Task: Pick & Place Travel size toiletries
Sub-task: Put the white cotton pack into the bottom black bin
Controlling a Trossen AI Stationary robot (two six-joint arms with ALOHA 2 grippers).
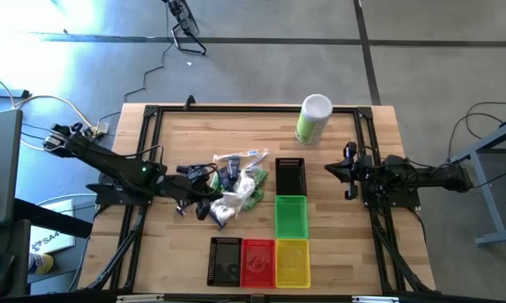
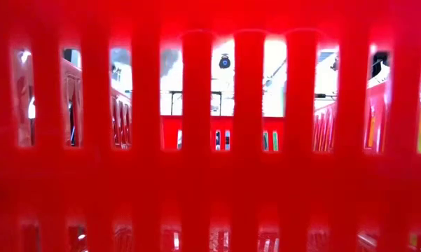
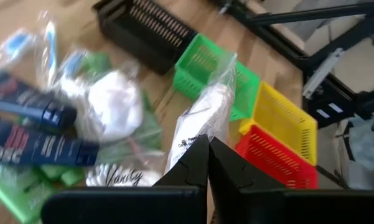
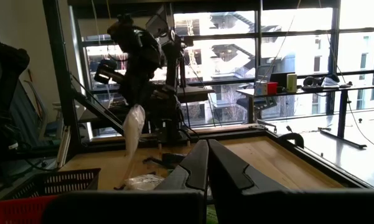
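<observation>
While the right gripper (image 1: 332, 168) waits with its jaws pressed together above bare wood near the table's right side, the left gripper (image 3: 206, 155) pinches the top of a clear crinkly pouch (image 3: 202, 121), which hangs limp from the fingertips above the pile (image 1: 227, 189) of toiletries. From the right wrist view the pouch (image 4: 132, 134) dangles well clear of the tabletop.

The pile lies left of centre on the pale butcher-block table (image 1: 354, 252). In it lie two flat dark blue tubes (image 3: 31, 127) with white lettering, side by side; a puffy white pouch (image 3: 112, 109); glossy green bottles (image 3: 15, 186), their number unclear; and thin sticks in clear wrap (image 3: 46, 46) at the far edge. Everything overlaps, so an exact count of the pile cannot be made.

Five slatted plastic baskets stand just right of the pile, all rectangular: a black one (image 1: 290, 175) and a green one (image 1: 291, 216) end to end, then a second black basket (image 1: 226, 261), a red one (image 1: 257, 262) and a yellow one (image 1: 293, 262) in a row touching along the near edge. The low view is filled by red slats (image 2: 210, 140).

A smooth green-and-white canister (image 1: 313, 118) stands upright near the far edge. Open wood lies on the table's right side, and a dark metal frame (image 1: 156, 109) runs along the edges.
</observation>
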